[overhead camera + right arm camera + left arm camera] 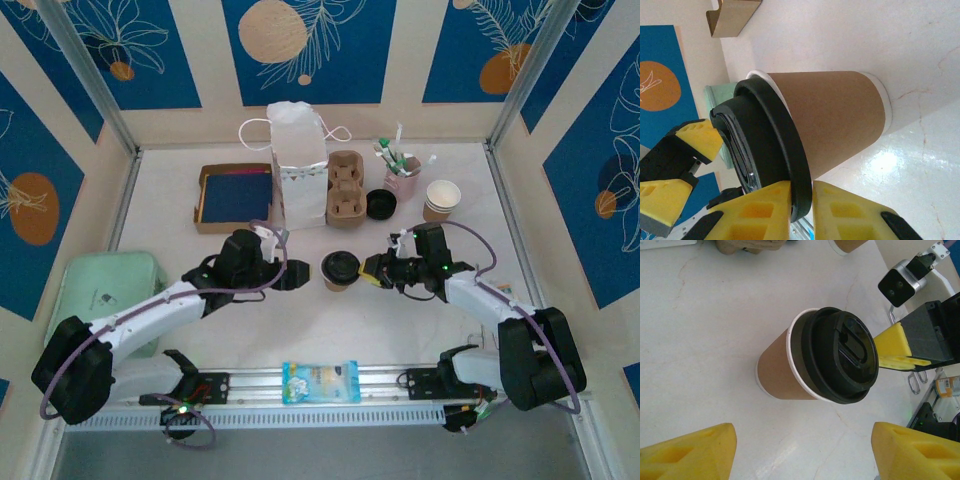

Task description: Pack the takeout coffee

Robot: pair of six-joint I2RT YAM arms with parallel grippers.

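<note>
As I read it from the near edge outward, a blue packet (320,381) lies on the rail (250,380), not yet dealt with, if it belongs in the order at all. Mid-table stands the cup (336,284), upright, with its black lid (340,266) on askew, so I count the lidding as not yet done. My left gripper (293,277) sits just beside it, fingers wide apart and touching nothing. My right gripper (372,270) meets it from the other side, fingers almost together and, by the wrist view, closed on the lid's rim. Farther back are the carrier (345,188) and the white bag (297,165), neither holding this cup. I judge the packing itself is all to come: lift the cup and seat it in the carrier or bag.
</note>
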